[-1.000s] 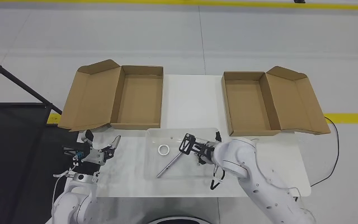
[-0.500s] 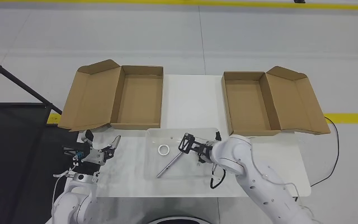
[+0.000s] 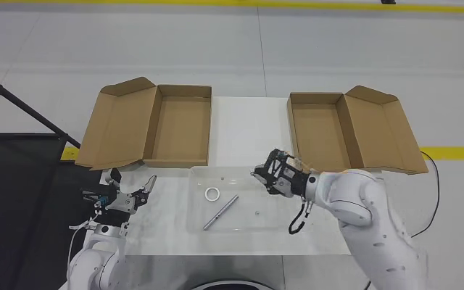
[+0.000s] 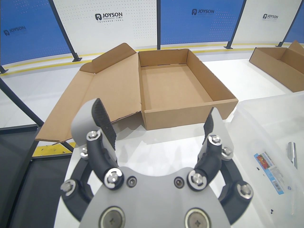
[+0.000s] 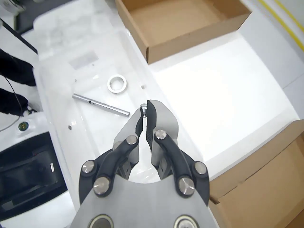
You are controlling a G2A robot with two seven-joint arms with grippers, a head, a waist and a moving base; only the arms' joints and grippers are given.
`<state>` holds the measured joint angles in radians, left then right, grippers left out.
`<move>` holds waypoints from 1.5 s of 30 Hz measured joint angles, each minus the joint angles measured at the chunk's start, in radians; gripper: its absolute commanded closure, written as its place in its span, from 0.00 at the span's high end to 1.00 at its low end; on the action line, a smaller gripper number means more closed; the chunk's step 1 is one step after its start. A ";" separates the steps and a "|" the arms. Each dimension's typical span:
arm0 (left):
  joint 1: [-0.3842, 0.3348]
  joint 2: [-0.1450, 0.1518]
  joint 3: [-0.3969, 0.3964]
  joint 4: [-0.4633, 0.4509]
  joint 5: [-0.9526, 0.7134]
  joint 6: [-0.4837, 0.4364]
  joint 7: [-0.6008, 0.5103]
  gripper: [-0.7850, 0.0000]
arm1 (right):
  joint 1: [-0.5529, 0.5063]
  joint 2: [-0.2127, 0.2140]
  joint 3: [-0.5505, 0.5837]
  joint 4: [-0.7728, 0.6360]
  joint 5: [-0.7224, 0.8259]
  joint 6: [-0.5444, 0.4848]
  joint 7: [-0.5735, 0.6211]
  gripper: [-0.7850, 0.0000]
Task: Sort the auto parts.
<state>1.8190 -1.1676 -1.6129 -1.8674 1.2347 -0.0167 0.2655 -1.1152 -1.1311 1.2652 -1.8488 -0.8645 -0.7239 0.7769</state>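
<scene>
As the right jaws pinch it, the tiny part (image 5: 143, 108) shines silver.

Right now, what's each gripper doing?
Left gripper: open, empty.
Right gripper: shut on a small bolt.

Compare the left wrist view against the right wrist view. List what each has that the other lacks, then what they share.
Left wrist view only: the open left gripper close up, and blue and white fence panels behind. Right wrist view only: the right gripper shut on a small silver metal part, and a white ring. Both: the left brown cardboard box, the clear plastic tray and the silver metal rod lying in it.
</scene>
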 measured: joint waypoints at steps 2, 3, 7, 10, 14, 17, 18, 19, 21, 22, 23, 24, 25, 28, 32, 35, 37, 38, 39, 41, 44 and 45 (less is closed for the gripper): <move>0.000 0.000 0.000 0.000 0.000 0.000 0.000 1.00 | -0.030 0.006 0.055 0.000 0.038 -0.028 -0.072 0.00; 0.000 0.000 0.000 0.000 0.000 0.000 0.000 1.00 | -0.037 0.007 0.073 0.001 0.047 -0.031 -0.097 0.00; 0.000 0.000 0.000 0.000 0.000 0.000 0.000 1.00 | -0.035 0.007 0.067 0.002 0.046 -0.029 -0.086 0.00; 0.000 0.000 0.000 0.000 0.000 0.000 0.000 1.00 | -0.035 0.007 0.067 0.002 0.045 -0.029 -0.086 0.00; 0.000 0.000 0.000 0.000 0.000 0.000 0.000 1.00 | -0.039 0.007 0.065 0.003 0.041 -0.019 -0.091 0.00; 0.000 0.000 0.000 0.000 0.000 0.000 0.000 1.00 | -0.036 0.005 0.068 0.014 0.050 0.042 -0.131 0.00; 0.000 0.000 0.000 0.000 0.000 0.000 0.000 1.00 | -0.031 0.005 0.081 0.025 0.067 0.064 -0.161 0.00; 0.000 0.000 0.000 0.000 0.000 0.000 0.000 1.00 | -0.029 0.005 0.094 0.032 0.085 0.078 -0.189 0.00; 0.000 0.000 0.000 0.000 0.000 0.000 0.000 1.00 | -0.033 0.004 0.130 0.045 0.141 0.094 -0.271 0.00; 0.000 0.000 0.000 0.000 0.000 0.000 0.000 1.00 | -0.037 0.004 0.146 0.049 0.169 0.094 -0.308 0.00; 0.000 0.000 0.000 0.000 0.000 0.000 0.000 1.00 | -0.042 0.004 0.163 0.053 0.199 0.088 -0.346 0.00; 0.000 0.000 0.000 0.000 0.000 0.000 0.000 1.00 | -0.049 0.004 0.185 0.060 0.239 0.077 -0.398 0.00; 0.000 0.000 0.000 0.000 0.000 0.000 0.000 1.00 | -0.055 0.004 0.201 0.066 0.267 0.066 -0.435 0.00; 0.000 0.000 0.000 0.000 0.000 0.000 0.000 1.00 | -0.070 0.005 0.238 0.087 0.335 0.011 -0.523 0.00; 0.000 0.000 0.000 0.000 0.000 0.000 0.000 1.00 | -0.068 0.007 0.245 0.106 0.341 -0.013 -0.547 0.00; 0.000 0.000 0.000 0.000 0.000 0.000 0.000 1.00 | -0.058 0.007 0.236 0.113 0.334 -0.010 -0.545 0.00; 0.000 0.000 0.000 0.000 0.000 0.000 0.000 1.00 | -0.050 0.008 0.237 0.118 0.314 0.008 -0.538 0.00; 0.000 0.000 0.000 0.000 0.000 0.000 0.000 1.00 | -0.046 0.009 0.240 0.120 0.293 0.029 -0.530 0.00; 0.000 0.000 0.000 0.000 0.000 0.000 0.000 1.00 | -0.039 0.009 0.242 0.119 0.253 0.074 -0.513 0.00; 0.000 0.000 0.000 0.000 0.000 0.000 0.000 1.00 | -0.025 0.010 0.234 0.116 0.175 0.165 -0.473 0.00; 0.000 0.000 0.000 0.000 0.000 0.000 0.000 1.00 | 0.020 0.008 0.191 0.132 0.044 0.324 -0.376 0.00; 0.000 0.000 0.000 0.000 0.000 0.000 0.000 1.00 | 0.046 0.006 0.168 0.151 -0.004 0.378 -0.331 0.00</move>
<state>1.8190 -1.1676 -1.6129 -1.8674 1.2347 -0.0167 0.2655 -1.0693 -1.1249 1.4329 -1.6975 -0.8688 -0.3455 0.4463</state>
